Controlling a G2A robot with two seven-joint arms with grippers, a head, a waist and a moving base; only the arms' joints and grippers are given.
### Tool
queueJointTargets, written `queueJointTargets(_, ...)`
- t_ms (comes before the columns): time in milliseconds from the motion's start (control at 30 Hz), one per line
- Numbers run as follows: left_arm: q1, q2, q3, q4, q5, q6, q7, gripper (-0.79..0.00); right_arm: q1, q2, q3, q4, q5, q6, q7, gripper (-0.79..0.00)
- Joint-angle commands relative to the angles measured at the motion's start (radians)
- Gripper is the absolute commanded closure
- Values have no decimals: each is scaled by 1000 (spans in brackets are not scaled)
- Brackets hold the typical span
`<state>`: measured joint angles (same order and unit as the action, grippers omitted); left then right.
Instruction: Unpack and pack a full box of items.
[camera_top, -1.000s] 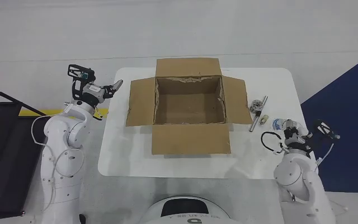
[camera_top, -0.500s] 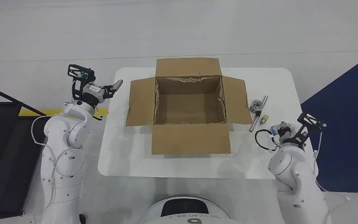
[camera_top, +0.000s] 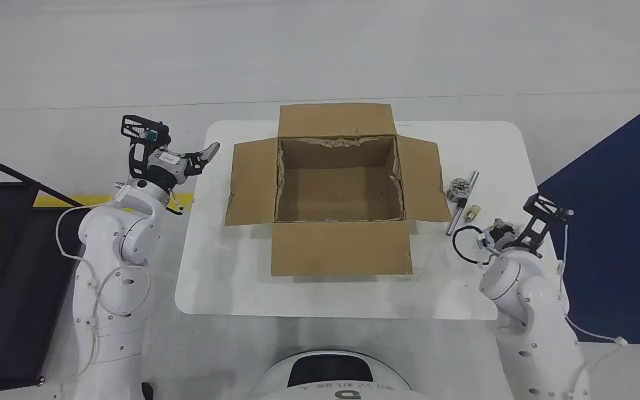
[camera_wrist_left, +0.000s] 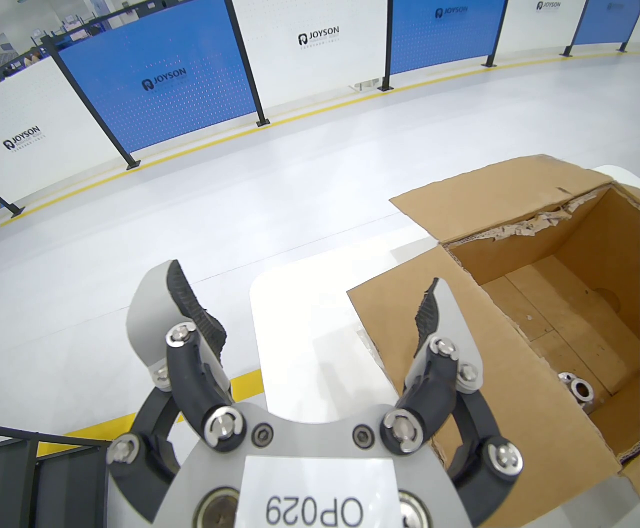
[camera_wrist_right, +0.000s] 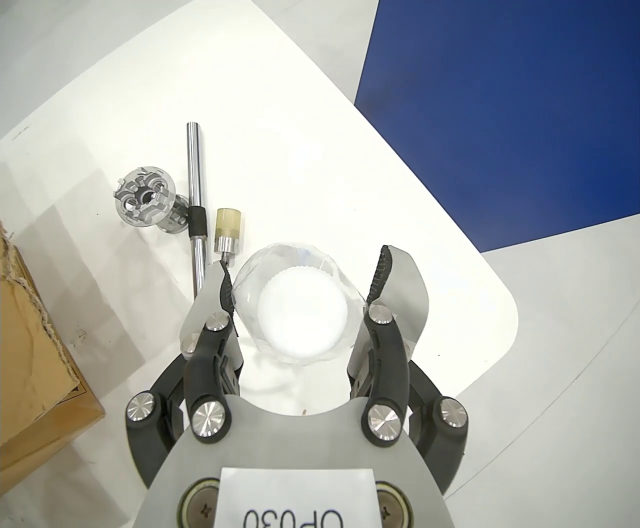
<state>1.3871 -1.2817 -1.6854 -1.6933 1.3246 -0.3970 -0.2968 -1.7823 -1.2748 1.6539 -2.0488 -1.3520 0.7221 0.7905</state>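
An open cardboard box (camera_top: 340, 248) stands mid-table with its flaps spread. In the left wrist view a small metal ring (camera_wrist_left: 580, 388) lies on the box (camera_wrist_left: 500, 360) floor by the near wall. My right gripper (camera_wrist_right: 305, 265) points down over the table's right side, shut on a clear bottle with a white cap (camera_wrist_right: 300, 312); the pads press on both of its sides. In the top view that gripper (camera_top: 496, 237) sits right of the box's front flap. My left gripper (camera_wrist_left: 305, 280) is open with nothing in it, at the table's left edge (camera_top: 205, 155).
Beside the bottle lie a metal hub (camera_wrist_right: 147, 200), a steel rod (camera_wrist_right: 196, 200) and a small capped cylinder (camera_wrist_right: 228, 232); from above they are the hub (camera_top: 459, 186) and rod (camera_top: 462, 205) right of the box. A blue panel (camera_wrist_right: 500, 100) stands beyond the table's right corner.
The right wrist has swung round and drawn in toward the table, the bottle still in its gripper. The left arm has not moved.
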Motion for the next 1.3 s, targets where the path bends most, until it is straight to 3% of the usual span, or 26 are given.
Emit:
queueJointTargets(0,0,0,0,0,0,0,0,-785,-6,-2,3,-16,11,-10,-13,-785)
queueJointTargets(333,0,0,0,0,0,0,0,-785,-69,-16,8,-199,70,-44,-131,-785)
queueJointTargets(433,0,0,0,0,0,0,0,-785,-84,-17,-13,-283,86,-112,-186,-785)
queueJointTargets(567,0,0,0,0,0,0,0,-785,-34,-16,-94,-301,99,-280,-248,-785)
queueJointTargets(767,0,0,0,0,0,0,0,-785,133,-14,-225,-281,151,-487,-112,-785)
queueJointTargets(933,0,0,0,0,0,0,0,-785,324,-23,-324,-120,244,-547,0,-785)
queueJointTargets(1267,0,0,0,0,0,0,0,-785,324,-23,-343,-88,265,-573,15,-785)
